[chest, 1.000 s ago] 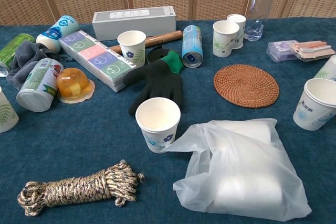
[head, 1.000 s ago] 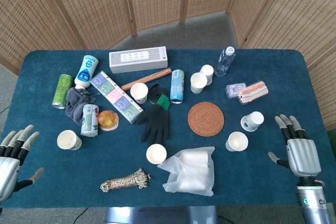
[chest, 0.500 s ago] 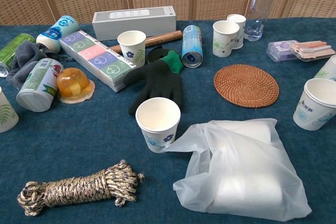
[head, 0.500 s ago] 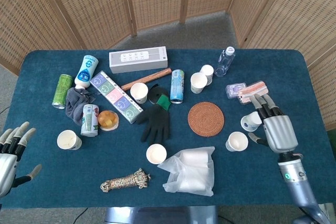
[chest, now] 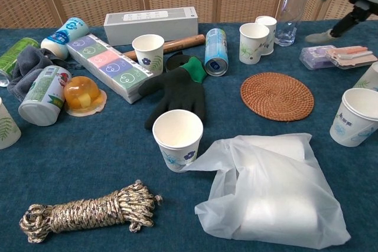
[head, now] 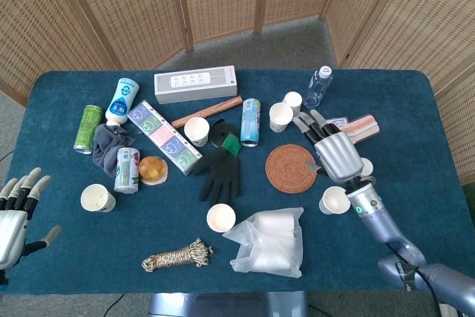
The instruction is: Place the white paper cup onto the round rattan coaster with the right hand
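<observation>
**Rattan coaster bare, right hand above it with nothing held**

Rattan is the material of the round coaster (head: pixel 291 168), which lies bare on the blue table (head: pixel 67 243); no cup stands on it. The right hand (head: pixel 332 151) hovers over the coaster's right edge, its fingers (head: pixel 310 125) stretched out and apart, holding nothing. The left hand (head: pixel 16 211) hovers at the left table edge, also spread and without any object.

Which white paper cup is meant is not certain, because several stand around. The two nearest to the hand are a paper cup (head: pixel 335 200) just below it and another cup (head: pixel 280 116) beyond the coaster, beside the water bottle (head: pixel 318 88). A third cup is partly hidden behind the wrist, so I cannot tell much about it.

From here, I judge these risks:
- The hand may go to the wrong cup, since all look alike.
- Paper walls are thin; a strong squeeze would crush the cup, a weak one would let it slip.
- If the hand reaches forward, the spread fingers could knock over the bottle or the small cup next to it.
- The plastic bag (head: pixel 269 241) lies close to the lower cup, and the forearm could drag it.
- A cup set down on the coaster's rim may stand tilted and tip over.
</observation>
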Motion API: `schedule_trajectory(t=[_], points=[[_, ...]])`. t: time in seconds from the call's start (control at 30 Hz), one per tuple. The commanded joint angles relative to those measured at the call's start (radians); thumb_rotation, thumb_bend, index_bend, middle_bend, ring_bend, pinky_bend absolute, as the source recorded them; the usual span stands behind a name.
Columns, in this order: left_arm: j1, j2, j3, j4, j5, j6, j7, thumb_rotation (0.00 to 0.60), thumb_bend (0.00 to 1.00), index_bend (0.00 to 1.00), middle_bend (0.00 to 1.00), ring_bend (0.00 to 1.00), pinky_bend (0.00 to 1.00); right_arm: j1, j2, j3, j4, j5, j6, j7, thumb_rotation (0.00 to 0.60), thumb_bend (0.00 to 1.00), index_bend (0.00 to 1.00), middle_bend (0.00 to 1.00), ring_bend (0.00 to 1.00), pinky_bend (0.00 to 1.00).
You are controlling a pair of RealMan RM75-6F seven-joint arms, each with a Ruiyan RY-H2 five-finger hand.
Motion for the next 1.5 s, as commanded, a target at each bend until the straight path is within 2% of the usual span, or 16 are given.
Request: schedule_trajectory(t=[0.03,0.3,0.47,0.67,0.9,1.0,1.13,1.5], points=[[-0.004,-0.012,-0.01,0.011,-0.022,-0.004,0.017,0.6,0.29,0.06,0.0,0.0,0.0,0.069,-0.061,0.01,0.082,0.004,-0.063,0.029,0.6,0.26,0.0,0.08,0.08,0.38],[-0.014,-0.031,-0.021,0.028,-0.057,-0.021,0.026,0.6,0.29,0.06,0.0,0.0,0.0,0.2,-0.144,-0.009,0.27,0.0,-0.177,0.123,0.6,0.28,0.0,0.06,0.07,0.38],[-0.018,-0.038,-0.026,0.036,-0.076,-0.029,0.029,0.6,0.29,0.06,0.0,0.0,0.0,0.245,-0.192,-0.022,0.38,0.008,-0.205,0.16,0.6,0.3,0.0,0.05,0.06,0.38],[-0.021,-0.044,-0.032,0.043,-0.091,-0.031,0.036,0.6,0.29,0.06,0.0,0.0,0.0,0.292,-0.228,-0.025,0.467,0.033,-0.244,0.182,0.6,0.29,0.0,0.0,0.0,0.37],[-0.024,-0.051,-0.034,0.048,-0.104,-0.035,0.043,0.6,0.29,0.06,0.0,0.0,0.0,0.332,-0.272,-0.04,0.574,0.058,-0.293,0.197,0.6,0.36,0.0,0.0,0.0,0.12],[-0.025,-0.052,-0.034,0.051,-0.11,-0.037,0.044,0.6,0.29,0.06,0.0,0.0,0.0,0.341,-0.289,-0.047,0.619,0.064,-0.297,0.211,0.6,0.38,0.0,0.0,0.0,0.06],[-0.028,-0.054,-0.036,0.055,-0.117,-0.042,0.046,0.6,0.29,0.06,0.0,0.0,0.0,0.347,-0.304,-0.064,0.666,0.065,-0.305,0.225,0.6,0.38,0.0,0.0,0.0,0.06],[-0.035,-0.065,-0.039,0.062,-0.136,-0.053,0.056,0.6,0.29,0.06,0.0,0.0,0.0,0.364,-0.363,-0.108,0.809,0.075,-0.368,0.256,0.6,0.39,0.0,0.0,0.0,0.13]])
